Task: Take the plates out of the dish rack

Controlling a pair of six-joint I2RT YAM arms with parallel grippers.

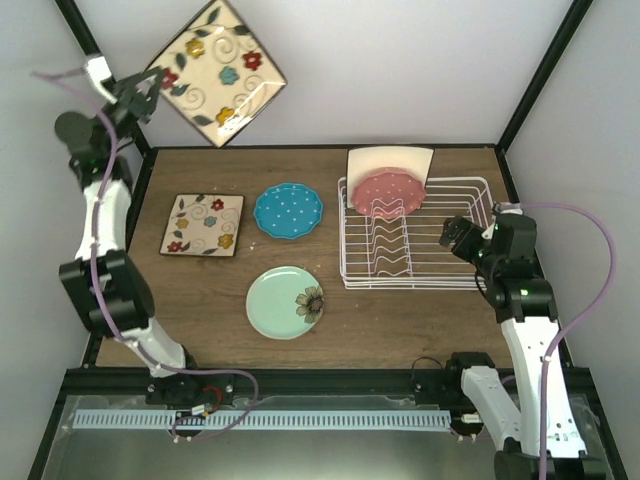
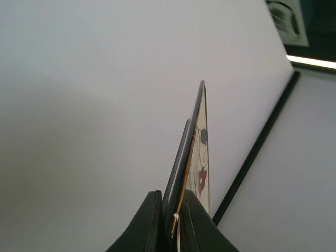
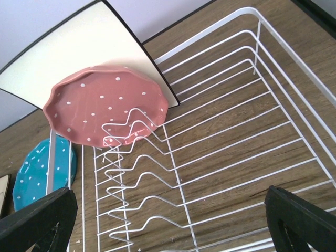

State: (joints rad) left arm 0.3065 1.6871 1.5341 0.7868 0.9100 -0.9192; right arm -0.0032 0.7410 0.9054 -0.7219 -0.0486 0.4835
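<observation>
My left gripper (image 1: 148, 88) is shut on the corner of a square cream floral plate (image 1: 215, 72) and holds it high in the air at the back left. In the left wrist view the plate (image 2: 198, 142) stands edge-on between the shut jaws of the gripper (image 2: 172, 220). The white dish rack (image 1: 452, 272) holds a pink dotted plate (image 1: 390, 192) and, behind it, a square plate (image 1: 372, 160) showing its plain back. My right gripper (image 1: 456, 236) is open and empty over the rack's right side. The right wrist view shows the gripper (image 3: 170, 226), the pink plate (image 3: 105, 107), the square plate (image 3: 79, 58) and the rack (image 3: 236, 105).
On the wooden table left of the rack lie a square floral plate (image 1: 203, 224), a blue dotted plate (image 1: 288, 211) and a mint green flowered plate (image 1: 285, 301). The blue plate also shows in the right wrist view (image 3: 37, 170). Black frame posts stand at the back corners.
</observation>
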